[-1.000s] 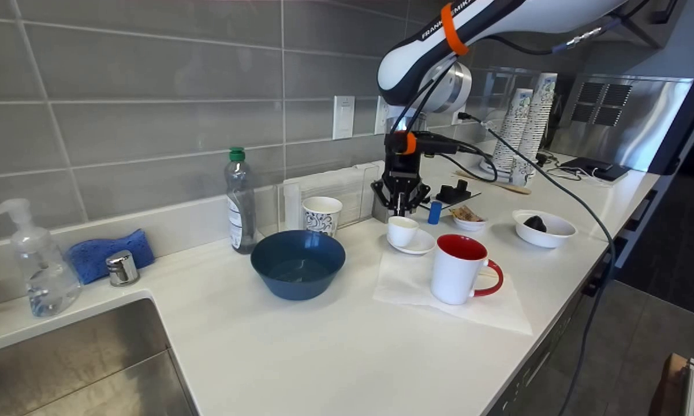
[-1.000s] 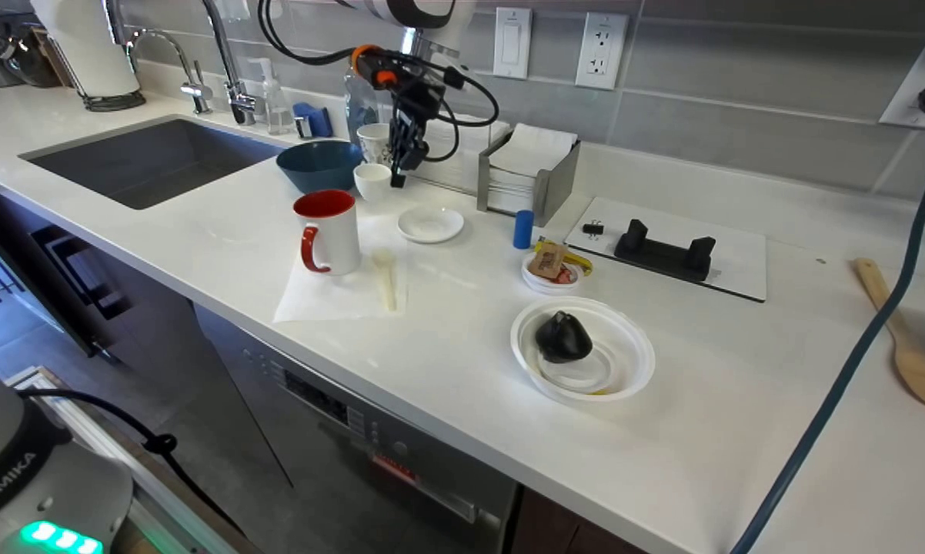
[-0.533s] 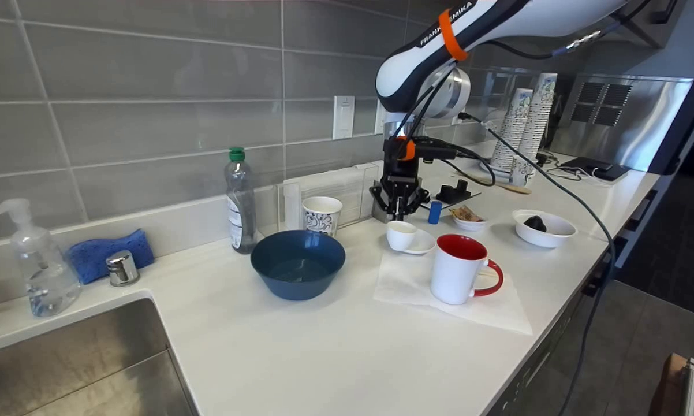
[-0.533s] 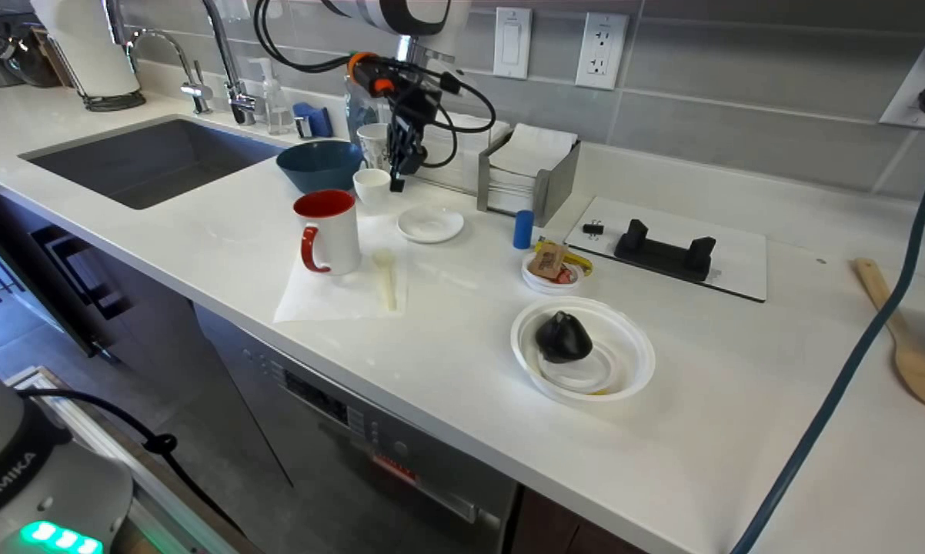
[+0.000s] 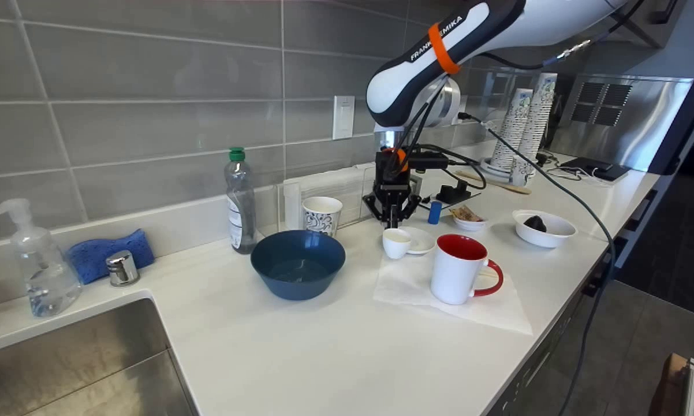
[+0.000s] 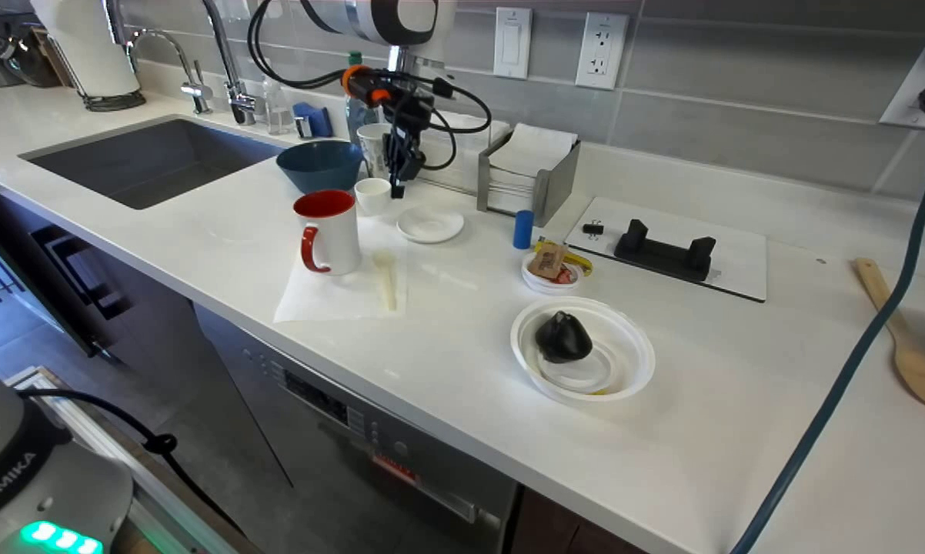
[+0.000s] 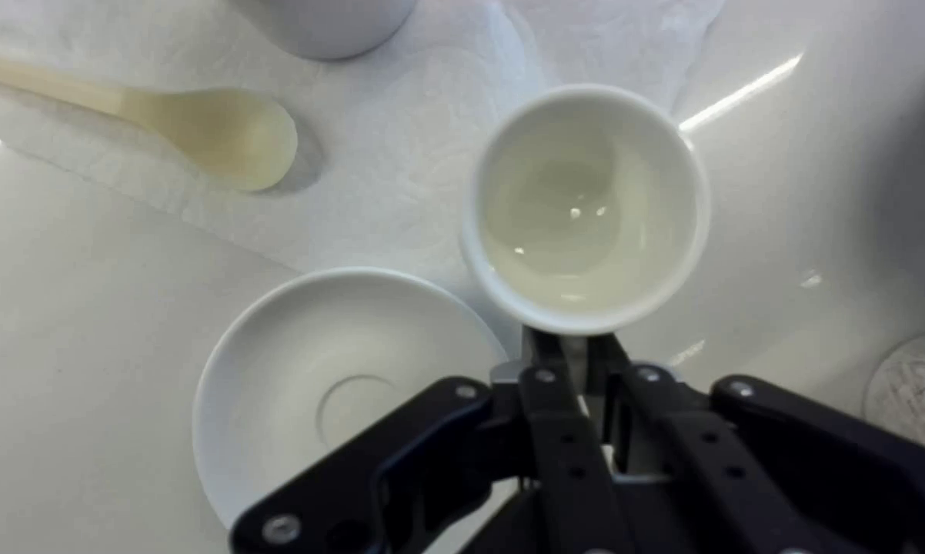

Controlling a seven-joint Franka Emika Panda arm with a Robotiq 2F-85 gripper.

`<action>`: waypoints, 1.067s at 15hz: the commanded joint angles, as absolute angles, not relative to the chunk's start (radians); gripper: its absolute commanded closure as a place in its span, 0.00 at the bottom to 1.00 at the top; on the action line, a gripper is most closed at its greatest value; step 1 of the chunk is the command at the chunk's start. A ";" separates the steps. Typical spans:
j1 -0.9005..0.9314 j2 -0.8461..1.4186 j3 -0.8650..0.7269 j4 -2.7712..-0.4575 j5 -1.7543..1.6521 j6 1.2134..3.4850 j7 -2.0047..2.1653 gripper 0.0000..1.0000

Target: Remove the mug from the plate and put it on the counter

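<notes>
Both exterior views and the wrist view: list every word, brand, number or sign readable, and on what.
"FRANK EMIKA": on the robot arm, an orange band crossing between the words.
"A EMIKA": on the robot base, cut off at the picture edge.
Too small or blurred: bottle label, brown packet, control panel, red sticker.
Wrist view: none.

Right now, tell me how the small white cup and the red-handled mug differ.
The small white cup is lower and narrower than the red-handled mug. The cup is pale inside; the mug is red inside. The pincer holds the cup at one side, while the mug stands on the white paper sheet. Both are white outside and open upward.
</notes>
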State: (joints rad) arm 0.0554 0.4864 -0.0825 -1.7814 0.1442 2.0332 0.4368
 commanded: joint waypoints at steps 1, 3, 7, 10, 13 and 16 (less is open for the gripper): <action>0.078 0.499 -0.075 -1.792 0.099 2.089 0.448 0.97; 0.091 0.511 -0.072 -1.791 0.090 2.104 0.453 0.97; 0.104 0.531 -0.065 -1.789 0.085 2.114 0.443 0.97; 0.106 0.531 -0.066 -1.790 0.079 2.112 0.441 0.97; 0.106 0.531 -0.068 -1.791 0.074 2.113 0.440 0.64; 0.106 0.527 -0.070 -1.795 0.066 2.117 0.441 0.48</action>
State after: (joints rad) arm 0.1034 0.5321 -0.0701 -1.7810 0.0955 2.0935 0.4357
